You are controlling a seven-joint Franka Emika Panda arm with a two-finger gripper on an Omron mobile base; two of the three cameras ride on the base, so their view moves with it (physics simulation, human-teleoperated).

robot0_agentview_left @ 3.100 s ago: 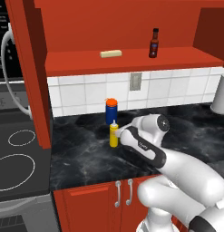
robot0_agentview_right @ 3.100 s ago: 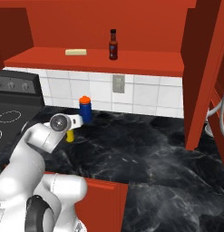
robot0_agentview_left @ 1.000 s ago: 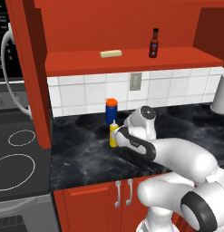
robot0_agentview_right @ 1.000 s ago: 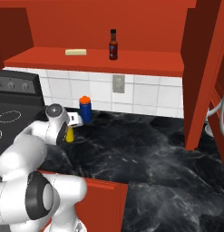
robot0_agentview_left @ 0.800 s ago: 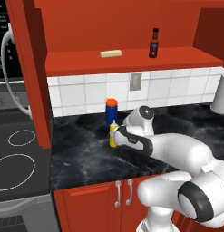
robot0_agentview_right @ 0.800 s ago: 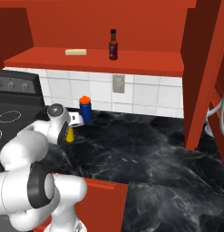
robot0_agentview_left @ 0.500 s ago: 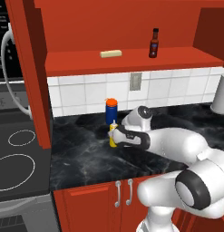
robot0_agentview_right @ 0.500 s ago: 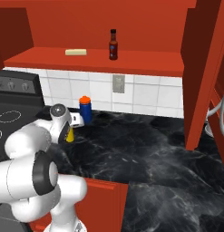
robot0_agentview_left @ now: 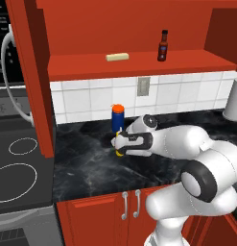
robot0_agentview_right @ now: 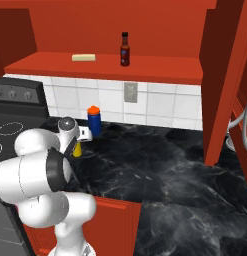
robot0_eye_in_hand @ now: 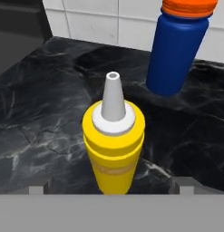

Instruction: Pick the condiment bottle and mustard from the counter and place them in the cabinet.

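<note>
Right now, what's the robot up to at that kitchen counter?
The robot's open claw is lined up on the mustard, which stands upright on the counter beside a blue canister. It has not closed on it yet. Another condiment bottle already stands on the cabinet shelf.

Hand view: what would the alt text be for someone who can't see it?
A yellow plastic squeeze bottle of mustard with a pointed white nozzle stands upright on a black marble-patterned counter, close to the camera and between the open gripper's two finger tips. Behind it to the right stands a blue cylindrical canister with an orange lid, in front of a white tiled wall.
</note>
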